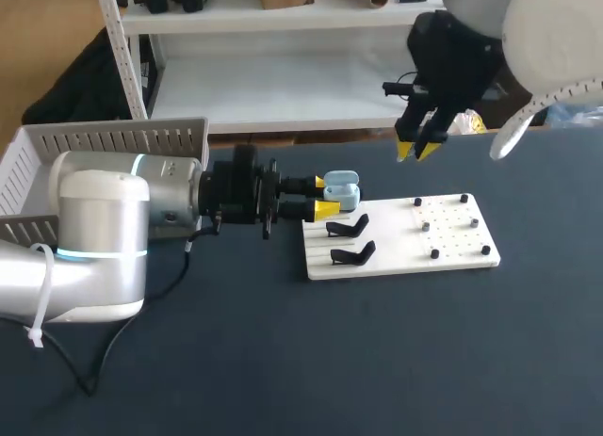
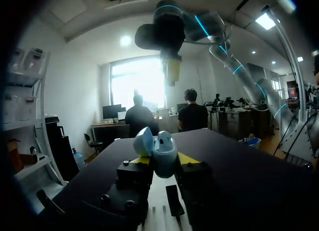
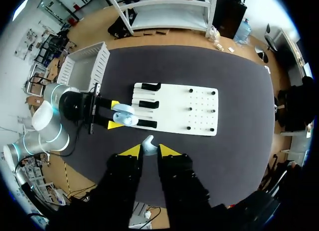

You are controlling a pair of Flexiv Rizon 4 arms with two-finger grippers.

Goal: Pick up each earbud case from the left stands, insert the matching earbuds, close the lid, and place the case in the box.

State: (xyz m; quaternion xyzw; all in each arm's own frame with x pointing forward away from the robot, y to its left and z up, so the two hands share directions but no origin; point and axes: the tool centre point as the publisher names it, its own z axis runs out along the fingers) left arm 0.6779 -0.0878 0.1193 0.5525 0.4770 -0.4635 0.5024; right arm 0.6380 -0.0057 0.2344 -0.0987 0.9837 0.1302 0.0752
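Note:
My left gripper is shut on a light-blue earbud case, held level over the left end of the white stand board. In the left wrist view the case sits between the yellow tips with its lid tipped open. My right gripper hangs high above the board's far edge. Seen from its wrist, the right gripper is shut on a small pale earbud, above and to one side of the case. Two black stands on the board's left part hold nothing.
A white slatted box stands at the table's far left, behind my left arm. The board's right half carries several short black pegs. Dark tabletop stretches in front of the board.

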